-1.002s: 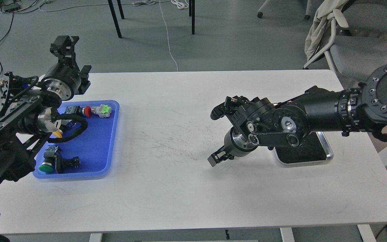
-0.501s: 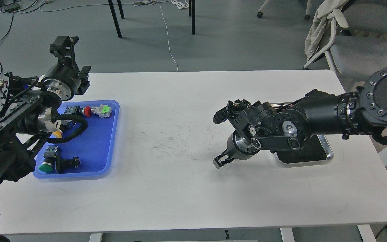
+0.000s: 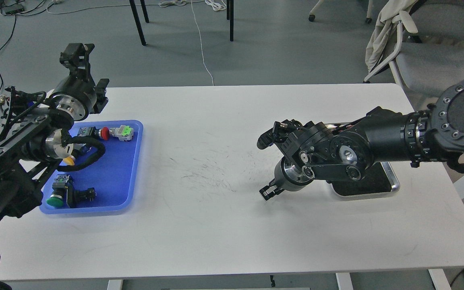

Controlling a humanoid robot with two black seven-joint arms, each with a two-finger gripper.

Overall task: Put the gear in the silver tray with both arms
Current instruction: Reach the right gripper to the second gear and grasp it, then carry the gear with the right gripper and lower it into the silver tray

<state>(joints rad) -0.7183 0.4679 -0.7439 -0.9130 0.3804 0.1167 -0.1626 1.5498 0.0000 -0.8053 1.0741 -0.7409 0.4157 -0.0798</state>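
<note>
On blue tray (image 3: pixel 129 169): parts waiting, none moved. Silver tray (image 3: pixel 393 186) bare where visible. Left gripper (image 3: pixel 77 54) wide open and empty. Right gripper (image 3: pixel 269 192): grip state unreadable.

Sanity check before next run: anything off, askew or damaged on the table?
Nothing spilled or broken. The white table has dark scuff marks mid-surface. The silver tray with black bottom sits slightly skewed, half hidden by the right arm, and shows no gear.
</note>
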